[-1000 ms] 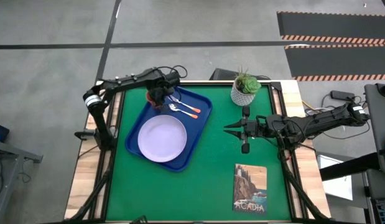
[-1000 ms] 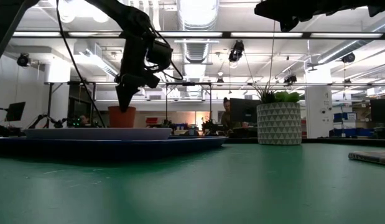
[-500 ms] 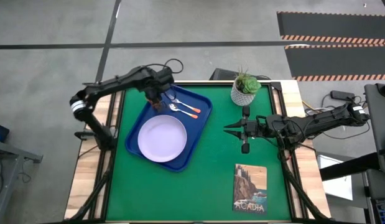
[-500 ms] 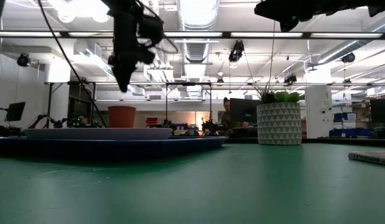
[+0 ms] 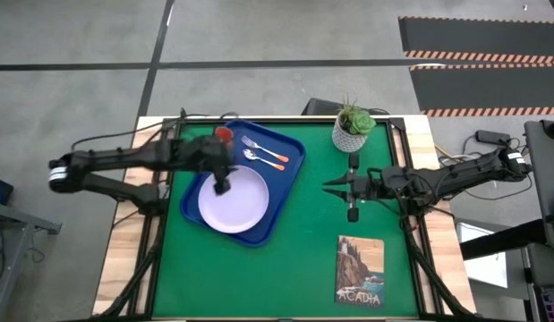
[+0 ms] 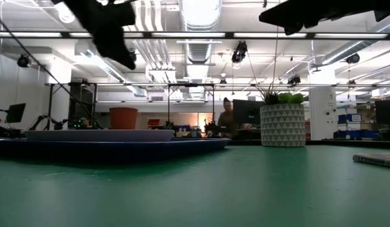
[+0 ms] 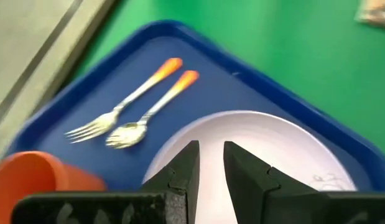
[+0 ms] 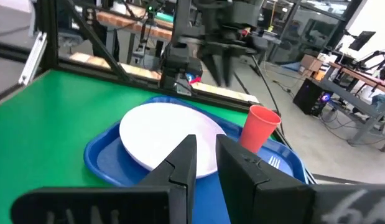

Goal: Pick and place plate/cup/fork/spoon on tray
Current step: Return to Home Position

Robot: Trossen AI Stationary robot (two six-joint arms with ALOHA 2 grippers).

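Overhead, I had every piece sitting on the blue tray (image 5: 290, 186).
Fork (image 5: 263, 149) and spoon (image 5: 263, 160) ran parallel, orange handles toward lower right; cup (image 5: 224, 135) upright at the tray's upper corner; left gripper (image 5: 222, 187), nearly closed and empty, hung over the plate (image 5: 236, 203); right gripper (image 5: 328, 187) empty at centre-right.

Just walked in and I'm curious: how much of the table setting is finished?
All four look done: the round lavender-white plate, small orange-red cup, orange-handled fork and orange-handled spoon lie on the blue rectangular tray. The left claw hangs over the plate holding nothing; the right claw waits over the mat. Nothing seems left.
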